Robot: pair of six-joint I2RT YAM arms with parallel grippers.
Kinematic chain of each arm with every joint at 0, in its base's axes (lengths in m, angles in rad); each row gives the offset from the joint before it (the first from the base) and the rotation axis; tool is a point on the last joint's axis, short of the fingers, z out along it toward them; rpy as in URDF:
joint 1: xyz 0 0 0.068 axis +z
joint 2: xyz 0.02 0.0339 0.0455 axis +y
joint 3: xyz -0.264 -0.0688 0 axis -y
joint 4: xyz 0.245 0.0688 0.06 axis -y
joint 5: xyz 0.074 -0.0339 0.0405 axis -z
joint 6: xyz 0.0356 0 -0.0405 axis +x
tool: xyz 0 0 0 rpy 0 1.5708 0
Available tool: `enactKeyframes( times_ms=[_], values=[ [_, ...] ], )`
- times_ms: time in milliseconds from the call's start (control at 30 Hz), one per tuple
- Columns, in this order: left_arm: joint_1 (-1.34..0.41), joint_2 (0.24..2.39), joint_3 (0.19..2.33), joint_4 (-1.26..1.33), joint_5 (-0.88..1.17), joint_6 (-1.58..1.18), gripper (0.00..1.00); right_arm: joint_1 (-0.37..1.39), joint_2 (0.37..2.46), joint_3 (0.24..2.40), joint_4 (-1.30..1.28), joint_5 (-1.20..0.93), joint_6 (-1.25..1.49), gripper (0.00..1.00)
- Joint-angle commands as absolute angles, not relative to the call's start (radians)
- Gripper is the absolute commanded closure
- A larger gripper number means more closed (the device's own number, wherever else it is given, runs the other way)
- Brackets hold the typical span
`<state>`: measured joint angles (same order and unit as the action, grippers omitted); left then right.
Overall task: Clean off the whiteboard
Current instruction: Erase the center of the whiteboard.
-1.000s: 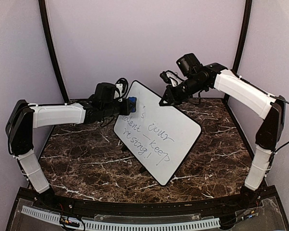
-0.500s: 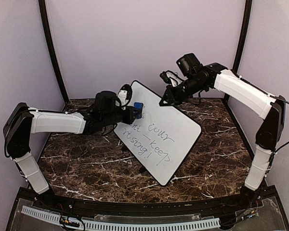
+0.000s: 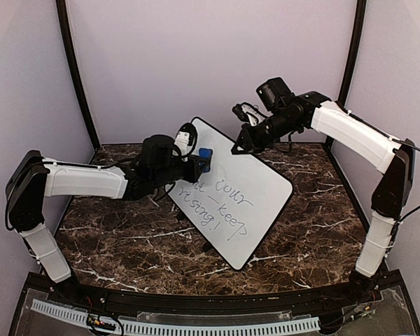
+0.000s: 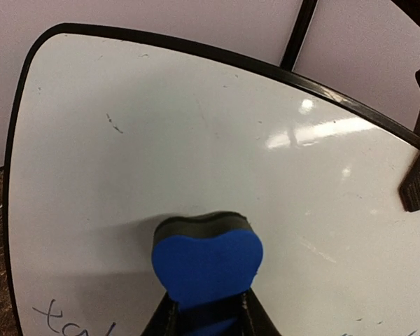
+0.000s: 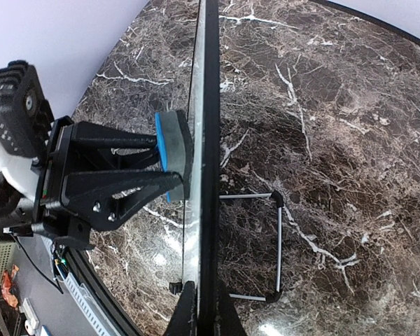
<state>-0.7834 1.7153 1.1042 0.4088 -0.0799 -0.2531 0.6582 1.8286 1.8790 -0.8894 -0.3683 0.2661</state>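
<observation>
The whiteboard stands tilted on the marble table, with dark handwriting across its middle and lower part. A blue eraser with a black felt face presses flat against the board's upper left area. My left gripper is shut on this eraser. In the left wrist view the eraser sits between my left gripper fingers, against the whiteboard. My right gripper is shut on the board's top edge. The right wrist view shows the board edge-on, clamped by my right gripper, with the eraser on its left face.
A thin wire stand props the board from behind on the dark marble table. Purple walls and black corner posts close the space at the back and sides. A perforated cable strip runs along the near edge.
My left gripper has slid the eraser rightward and slightly down across the board's upper part. The first letters of the top lines have been wiped away. The right arm has not moved.
</observation>
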Motion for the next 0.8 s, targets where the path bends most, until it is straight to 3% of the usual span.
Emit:
enactKeyframes(
  times_ms=[0, 233, 400, 767],
  values=[
    [-0.713, 1.731, 1.066, 0.325, -0.210, -0.294, 1.00, 0.710, 1.829, 1.865, -0.920, -0.422, 0.118, 1.00],
    [-0.695, 1.739, 1.074, 0.307, -0.217, -0.273, 1.00, 0.710, 1.830, 1.867, -0.920, -0.423, 0.117, 1.00],
    [-0.710, 1.750, 1.059, 0.381, -0.068, -0.273, 1.00, 0.710, 1.829, 1.860, -0.916, -0.422, 0.118, 1.00],
    [-0.824, 1.719, 0.998, 0.536, 0.061, -0.195, 1.00, 0.710, 1.829, 1.857, -0.912, -0.422, 0.118, 1.00]
  ],
)
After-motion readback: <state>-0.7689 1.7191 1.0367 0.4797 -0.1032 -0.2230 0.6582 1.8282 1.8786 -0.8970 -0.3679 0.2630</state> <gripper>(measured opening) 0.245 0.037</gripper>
